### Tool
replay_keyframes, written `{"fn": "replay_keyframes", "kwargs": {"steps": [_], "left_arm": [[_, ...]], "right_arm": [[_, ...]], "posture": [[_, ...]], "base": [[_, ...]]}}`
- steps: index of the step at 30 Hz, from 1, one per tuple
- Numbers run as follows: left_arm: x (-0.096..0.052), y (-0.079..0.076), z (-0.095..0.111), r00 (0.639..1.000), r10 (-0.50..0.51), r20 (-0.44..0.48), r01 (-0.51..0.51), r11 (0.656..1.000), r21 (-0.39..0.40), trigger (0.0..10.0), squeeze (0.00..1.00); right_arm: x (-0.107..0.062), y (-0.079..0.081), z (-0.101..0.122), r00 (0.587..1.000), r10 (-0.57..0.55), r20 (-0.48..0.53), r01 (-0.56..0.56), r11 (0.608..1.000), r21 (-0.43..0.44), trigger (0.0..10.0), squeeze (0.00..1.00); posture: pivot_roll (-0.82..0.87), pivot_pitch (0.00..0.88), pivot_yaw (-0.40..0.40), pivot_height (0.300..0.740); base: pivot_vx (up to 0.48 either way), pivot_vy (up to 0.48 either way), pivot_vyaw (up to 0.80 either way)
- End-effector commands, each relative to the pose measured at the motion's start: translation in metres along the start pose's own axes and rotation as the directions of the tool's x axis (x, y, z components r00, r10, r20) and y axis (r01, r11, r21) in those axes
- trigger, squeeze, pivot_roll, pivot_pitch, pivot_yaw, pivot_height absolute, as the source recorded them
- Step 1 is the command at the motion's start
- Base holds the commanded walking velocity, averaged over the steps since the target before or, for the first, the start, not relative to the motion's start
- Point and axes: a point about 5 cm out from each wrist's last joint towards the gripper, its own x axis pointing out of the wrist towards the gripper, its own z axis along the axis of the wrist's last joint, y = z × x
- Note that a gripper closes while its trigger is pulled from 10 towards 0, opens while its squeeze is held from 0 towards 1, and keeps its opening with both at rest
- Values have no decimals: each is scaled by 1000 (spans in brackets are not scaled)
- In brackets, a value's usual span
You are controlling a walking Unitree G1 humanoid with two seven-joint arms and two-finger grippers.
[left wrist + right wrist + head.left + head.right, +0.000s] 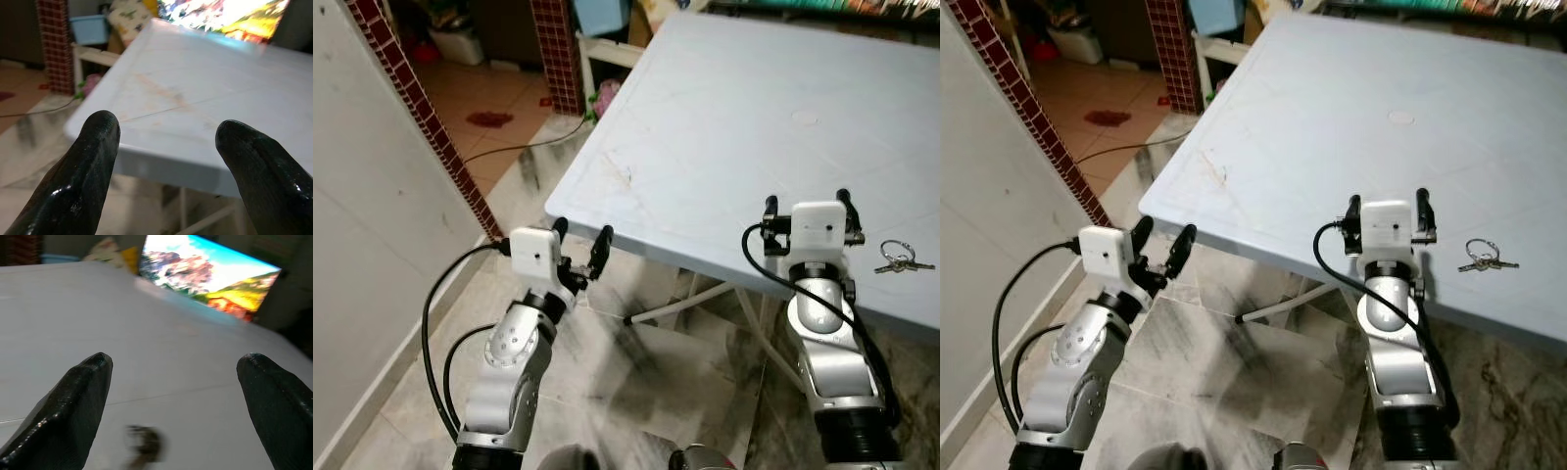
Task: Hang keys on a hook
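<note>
The keys (903,260) are lying flat on the big pale blue table (734,127), close to its near edge and over toward the robot's right side. It's a small bunch on a metal ring, with the blades pointing off to the left and right.

The right gripper (807,204) is just left of the keys, over the near edge of the table, with its two black fingers (73,401) spread wide apart and nothing between them. In the right wrist view you can see a dark blurry blob on the tabletop between the fingers, low in the frame, too smeared to say for sure what it is. There's also a bright landscape picture (210,279) past the far side of the table.

The left gripper (580,242) is off the table, hanging in the air just beside the table's near left corner, above the marble-looking floor (636,382). Its fingers (83,171) are spread open too, holding nothing, and its wrist view looks across the corner of the tabletop.

Other stuff around: a white wall (372,245) on the robot's left with a strip of dark red tile (421,108) running along its edge, a black cable (524,142) trailing over the floor, and white table legs (690,299) showing under the near edge.
</note>
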Motion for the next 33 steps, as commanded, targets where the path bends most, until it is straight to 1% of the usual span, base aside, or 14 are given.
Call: {"fn": "replay_keyframes", "kwargs": {"steps": [1,9,10,11,12,14,15,16,18,21,23,27,31,33], "left_arm": [[-2,-2,-3,1000,-4,-10,4,1000,-3,10000,0],[-5,-1,-2,1000,-7,-16,7,1000,3,10000,0],[-5,0,-2,1000,-9,-18,9,1000,5,10000,0],[-6,0,-2,1000,-10,-19,10,1000,5,10000,0],[-6,0,-2,1000,-11,-21,11,1000,6,10000,0],[-6,0,-2,1000,-13,-24,13,1000,6,10000,0],[-6,0,-2,1000,-13,-24,13,1000,6,10000,0],[-6,-2,-3,999,-20,-29,20,1000,3,10000,0],[-6,-3,-4,999,-23,-30,23,1000,1,10000,0],[-6,-4,-4,999,-27,-32,27,1000,-2,10000,0],[-6,-4,-4,999,-28,-32,28,1000,-2,10000,0],[-7,-3,-4,999,-30,-36,30,1000,-1,10000,0],[-9,-2,-3,999,-29,-44,29,1000,5,10000,0],[-10,-1,-3,999,-28,-46,29,1000,6,10000,0]], "right_arm": [[-2,-3,2,1000,-7,5,8,1000,-13,10000,1000],[-9,1,0,1000,9,-21,-10,1000,-9,10000,1000],[-12,-1,-3,999,13,-39,-13,1000,-18,10000,369],[-13,-2,-4,999,14,-45,-15,1000,-22,10000,369],[-15,-4,-7,998,18,-57,-19,999,-31,10000,0],[-18,-9,-14,995,23,-93,-29,997,-67,10000,0],[-18,-9,-14,995,23,-93,-29,997,-67,10000,0],[-20,-16,-21,993,20,-117,-30,996,-84,10000,0],[-20,-21,-25,991,18,-132,-30,995,-91,10000,0],[-15,-29,-27,991,-3,-132,-11,994,-106,10000,0],[-14,-30,-27,992,-4,-130,-10,994,-108,10000,0],[-7,-39,-26,991,-32,-131,15,991,-129,10000,0],[-1,-45,-33,988,-23,-154,6,993,-115,10000,0],[0,-45,-34,987,-12,-160,-6,994,-112,10000,0]], "posture": [[13,194,52,740],[18,203,64,740],[17,206,69,740],[16,207,69,740],[15,209,71,740],[10,210,72,740],[10,210,72,740],[8,212,74,740],[4,214,76,740],[1,217,78,740],[0,217,79,740],[6,220,80,740],[19,229,87,740],[23,233,89,740]], "base": [[0,0,0],[0,0,0],[0,0,0],[0,0,0],[0,0,0],[0,0,0],[0,0,0],[0,0,0],[0,0,0],[0,0,0],[0,0,0],[0,0,0],[0,0,0],[0,0,0]]}}
